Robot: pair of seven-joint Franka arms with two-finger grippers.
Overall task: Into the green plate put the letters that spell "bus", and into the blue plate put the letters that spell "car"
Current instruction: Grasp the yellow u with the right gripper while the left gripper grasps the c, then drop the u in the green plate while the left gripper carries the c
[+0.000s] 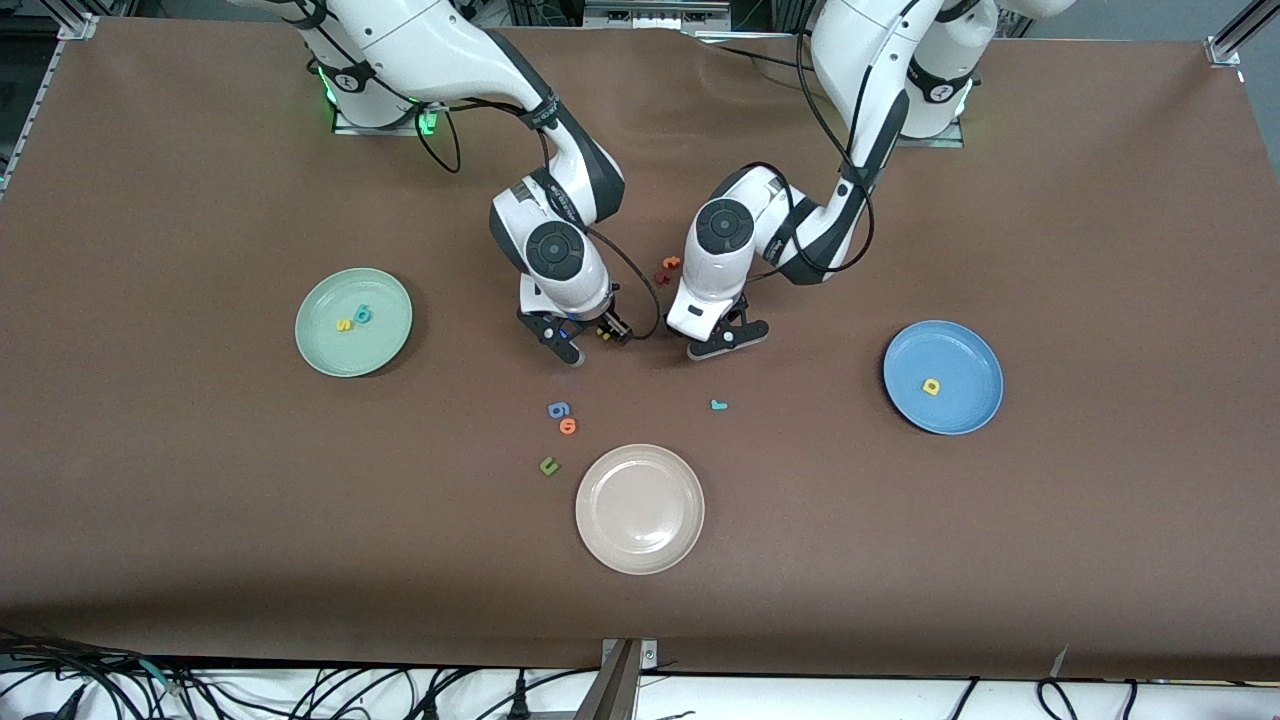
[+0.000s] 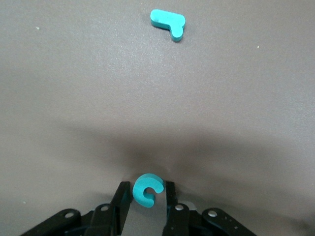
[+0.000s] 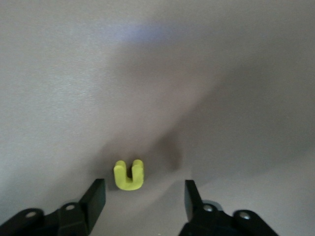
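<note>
My left gripper [image 1: 727, 342] is closing on the teal "c" [image 2: 147, 190], low over the table's middle. The "c" is hidden in the front view. The teal "r" [image 1: 718, 405] [image 2: 169, 22] lies on the table nearer the front camera than that gripper. My right gripper [image 1: 592, 340] [image 3: 143, 186] is open and straddles the yellow "u" [image 3: 129, 174] [image 1: 605, 334], with a gap on each side. The green plate [image 1: 325, 350] holds the yellow "s" [image 1: 343, 325] and teal "b" [image 1: 362, 314]. The blue plate [image 1: 965, 400] holds the yellow "a" [image 1: 931, 386].
A beige-white plate [image 1: 640, 508] sits nearest the front camera. A blue "g" [image 1: 558, 409], an orange "o" [image 1: 568, 426] and a green "u" [image 1: 548, 465] lie beside it. An orange "t" [image 1: 667, 268] lies between the two arms' wrists.
</note>
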